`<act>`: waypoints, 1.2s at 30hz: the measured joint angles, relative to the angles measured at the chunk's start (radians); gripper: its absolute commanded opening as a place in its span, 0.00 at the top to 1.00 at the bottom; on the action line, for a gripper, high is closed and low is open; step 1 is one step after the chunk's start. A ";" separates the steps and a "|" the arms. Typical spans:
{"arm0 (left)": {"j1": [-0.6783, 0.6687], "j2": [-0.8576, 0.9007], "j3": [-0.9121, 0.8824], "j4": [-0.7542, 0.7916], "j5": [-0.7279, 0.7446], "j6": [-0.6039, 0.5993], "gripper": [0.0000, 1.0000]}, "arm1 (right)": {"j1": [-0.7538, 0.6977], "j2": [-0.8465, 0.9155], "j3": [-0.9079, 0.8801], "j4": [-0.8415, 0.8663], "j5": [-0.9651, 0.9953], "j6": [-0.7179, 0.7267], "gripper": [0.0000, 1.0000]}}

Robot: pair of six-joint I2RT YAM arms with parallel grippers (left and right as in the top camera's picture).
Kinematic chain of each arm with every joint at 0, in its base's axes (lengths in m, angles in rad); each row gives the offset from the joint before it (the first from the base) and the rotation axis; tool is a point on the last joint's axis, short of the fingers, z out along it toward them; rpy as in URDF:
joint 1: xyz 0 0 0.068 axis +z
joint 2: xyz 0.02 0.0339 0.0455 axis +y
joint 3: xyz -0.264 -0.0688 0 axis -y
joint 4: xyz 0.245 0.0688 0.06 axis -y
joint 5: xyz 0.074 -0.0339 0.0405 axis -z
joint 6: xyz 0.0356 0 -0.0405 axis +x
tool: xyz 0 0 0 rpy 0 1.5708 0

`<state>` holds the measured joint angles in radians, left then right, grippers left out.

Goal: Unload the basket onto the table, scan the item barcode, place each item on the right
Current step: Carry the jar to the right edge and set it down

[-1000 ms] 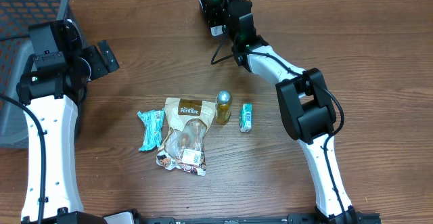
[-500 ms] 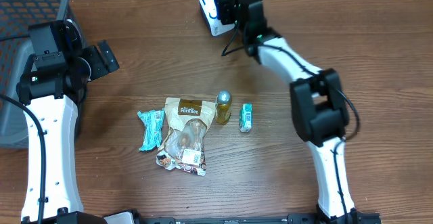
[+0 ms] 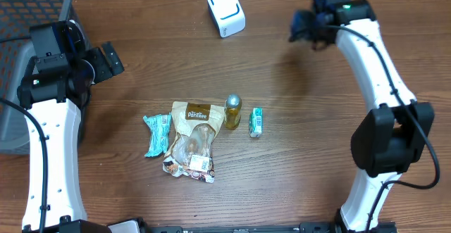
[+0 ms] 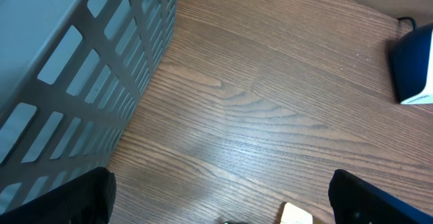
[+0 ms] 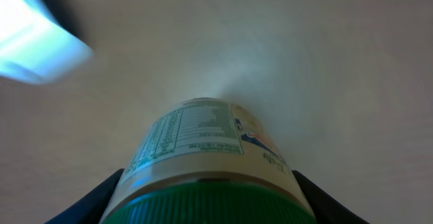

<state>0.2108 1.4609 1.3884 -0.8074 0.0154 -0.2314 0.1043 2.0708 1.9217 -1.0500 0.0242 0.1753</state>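
Note:
My right gripper [image 3: 312,23] hangs at the back right of the table, blurred in the overhead view. In the right wrist view it [image 5: 206,207] is shut on a jar [image 5: 203,149] with a green lid and a pale printed label; one dark finger stands on each side of the jar. The white scanner [image 3: 226,11] stands at the back centre, left of that gripper, and shows as a pale blue blur [image 5: 30,45] in the wrist view. My left gripper [image 3: 107,59] is open over bare wood at the left, its fingers [image 4: 57,197] wide apart with nothing between them.
A brown snack bag [image 3: 192,140], a teal packet [image 3: 157,134], a small yellow bottle [image 3: 232,111] and a small green box [image 3: 256,122] lie mid-table. A grey slatted basket [image 3: 32,8] stands at the back left, close beside the left arm [image 4: 81,68].
The right arm has swung right from over the scanner to the back right, still holding the jar. The left arm has not moved.

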 measured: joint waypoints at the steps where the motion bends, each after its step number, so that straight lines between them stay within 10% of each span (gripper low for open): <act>1: 0.000 0.000 0.000 0.000 0.000 0.000 0.00 | -0.027 0.008 -0.006 -0.065 0.000 0.010 0.93; 17: 0.000 0.000 0.000 0.000 0.000 0.000 0.01 | -0.335 0.018 -0.261 -0.180 0.002 0.061 0.81; 26: 0.000 0.000 0.000 0.000 0.000 0.000 0.01 | -0.348 0.018 -0.343 -0.145 0.002 0.060 0.26; 36: 0.000 0.000 0.000 0.000 0.000 0.000 0.01 | -0.349 0.018 -0.328 -0.209 0.010 0.061 0.03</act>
<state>0.2108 1.4609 1.3884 -0.8074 0.0154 -0.2317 -0.2447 2.0888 1.5932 -1.2591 0.0345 0.2359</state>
